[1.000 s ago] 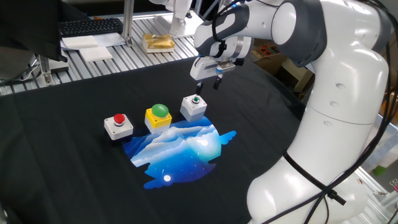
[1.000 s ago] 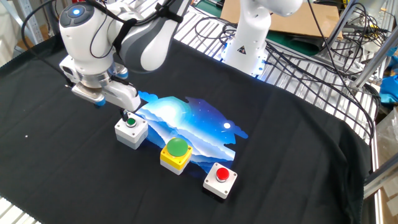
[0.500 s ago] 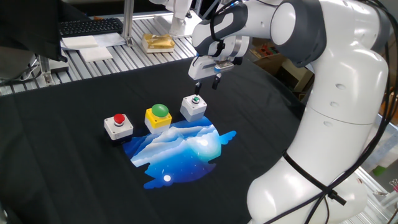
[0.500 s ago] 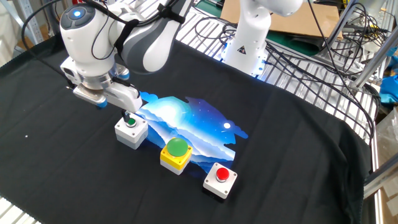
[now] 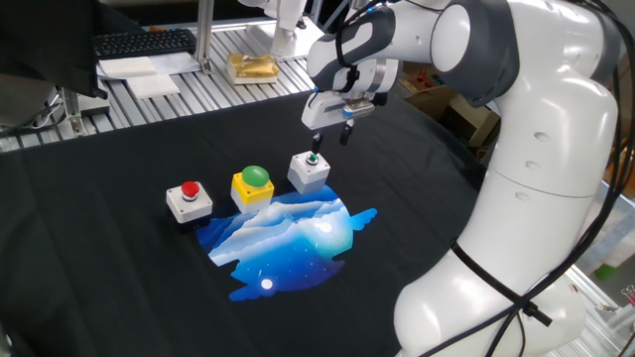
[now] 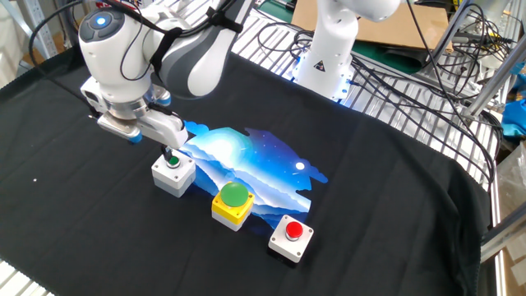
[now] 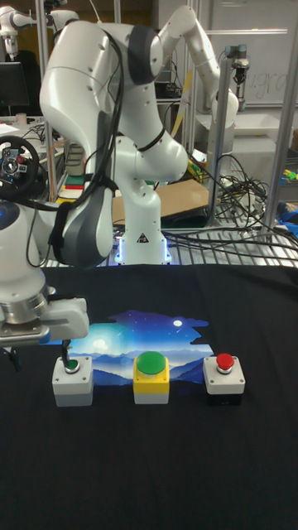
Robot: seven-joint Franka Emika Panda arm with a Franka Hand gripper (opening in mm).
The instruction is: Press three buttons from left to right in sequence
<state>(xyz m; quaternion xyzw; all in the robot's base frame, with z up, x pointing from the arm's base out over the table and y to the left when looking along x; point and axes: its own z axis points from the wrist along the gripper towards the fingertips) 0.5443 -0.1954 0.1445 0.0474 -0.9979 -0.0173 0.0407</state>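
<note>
Three buttons [image 5: 253, 186] in a row, gripper [image 5: 331, 135], finger state unclear, poised at twelve o'clock of small green cap [image 5: 313, 159]; seemingly final press.

Black cloth [image 5: 119, 278] over the table, with a blue and white mountain print [image 5: 288, 238] at centre. Slatted metal bench [image 5: 189, 79] at upper left of one fixed view, bearing a keyboard [image 5: 144, 42] and white papers [image 5: 139, 74]. Cardboard [image 6: 411, 25] and black cables [image 6: 427, 70] at upper right of the other fixed view. Tall fixed view: a whiteboard [image 7: 248, 74] at upper right, metal frame posts [image 7: 285, 124].
</note>
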